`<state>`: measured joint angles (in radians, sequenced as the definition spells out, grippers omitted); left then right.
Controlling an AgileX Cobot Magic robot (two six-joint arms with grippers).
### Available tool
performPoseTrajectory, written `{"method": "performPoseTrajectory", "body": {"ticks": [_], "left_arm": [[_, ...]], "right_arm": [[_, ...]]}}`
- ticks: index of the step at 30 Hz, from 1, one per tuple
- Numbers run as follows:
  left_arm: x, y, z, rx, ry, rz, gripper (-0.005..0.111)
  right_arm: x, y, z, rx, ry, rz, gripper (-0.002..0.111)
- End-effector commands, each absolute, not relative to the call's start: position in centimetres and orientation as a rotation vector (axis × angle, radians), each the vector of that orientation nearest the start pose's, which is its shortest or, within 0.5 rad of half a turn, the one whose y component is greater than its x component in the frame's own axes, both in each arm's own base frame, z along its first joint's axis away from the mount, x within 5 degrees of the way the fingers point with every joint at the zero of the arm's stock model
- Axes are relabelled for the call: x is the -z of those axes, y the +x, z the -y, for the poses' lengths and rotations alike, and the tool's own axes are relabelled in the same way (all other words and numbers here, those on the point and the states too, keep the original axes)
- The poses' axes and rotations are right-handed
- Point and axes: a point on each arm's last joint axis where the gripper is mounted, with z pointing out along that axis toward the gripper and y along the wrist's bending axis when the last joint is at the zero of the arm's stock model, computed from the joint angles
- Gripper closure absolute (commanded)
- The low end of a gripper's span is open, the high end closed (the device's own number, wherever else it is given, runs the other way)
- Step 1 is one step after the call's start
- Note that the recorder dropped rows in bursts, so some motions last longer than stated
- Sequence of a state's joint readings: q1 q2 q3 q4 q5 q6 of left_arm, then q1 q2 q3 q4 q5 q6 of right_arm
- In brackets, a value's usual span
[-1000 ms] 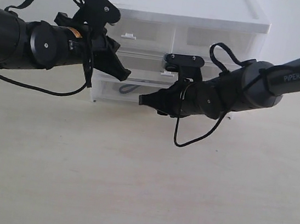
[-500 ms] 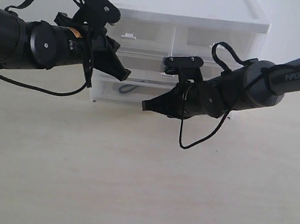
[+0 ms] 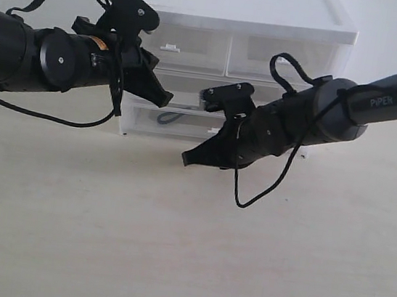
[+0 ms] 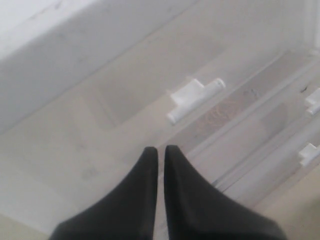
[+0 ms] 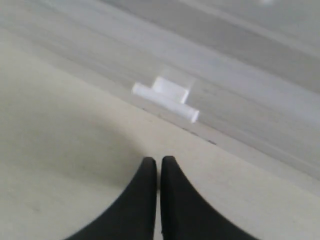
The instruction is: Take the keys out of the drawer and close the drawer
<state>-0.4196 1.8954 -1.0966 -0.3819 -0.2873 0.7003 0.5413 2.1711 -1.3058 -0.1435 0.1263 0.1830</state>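
Note:
The drawer is the lowest tier of the white unit, and its front looks flush with the unit. Through its translucent front shows a dark grey strap loop of the keys; the gold rings are hidden. My right gripper is shut and empty. It points down at the table just in front of the drawer's white tab handle, with its fingertips short of the handle. My left gripper is shut and empty, held against the unit's front near a tab handle.
The four-drawer unit stands at the back of the pale table. Two half-width top drawers and a wide middle drawer sit above the lowest one. A black cable hangs from the right arm.
My right gripper has tilted downward and dropped closer to the table in front of the drawer. The left arm has not moved.

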Motion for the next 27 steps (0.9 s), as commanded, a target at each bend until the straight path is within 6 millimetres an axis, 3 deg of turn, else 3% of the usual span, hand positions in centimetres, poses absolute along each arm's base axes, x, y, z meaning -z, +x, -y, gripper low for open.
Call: {"method": "performPoseTrajectory", "body": {"ticks": [1,8,20,27], "left_arm": [[-22.0,40.4,13.1,-0.189,0.378,-1.636,0.103],[-22.0,40.4,13.1,-0.189,0.378,-1.636,0.103],[-22.0,40.4,13.1,-0.189,0.378,-1.636,0.103],[-22.0,40.4,13.1,-0.190,0.377,-1.635,0.103]], "right_arm": [[-11.9,37.3,-23.6,-0.242,-0.641,-2.374,0.108],[-13.0,37.6,-23.9,-0.300,-0.564,-2.322,0.108],[-12.9,37.6,-23.8,-0.295,-0.560,-2.339,0.108],[-12.8,38.3,-22.4,-0.284,-0.485,-2.370,0.108]]}}
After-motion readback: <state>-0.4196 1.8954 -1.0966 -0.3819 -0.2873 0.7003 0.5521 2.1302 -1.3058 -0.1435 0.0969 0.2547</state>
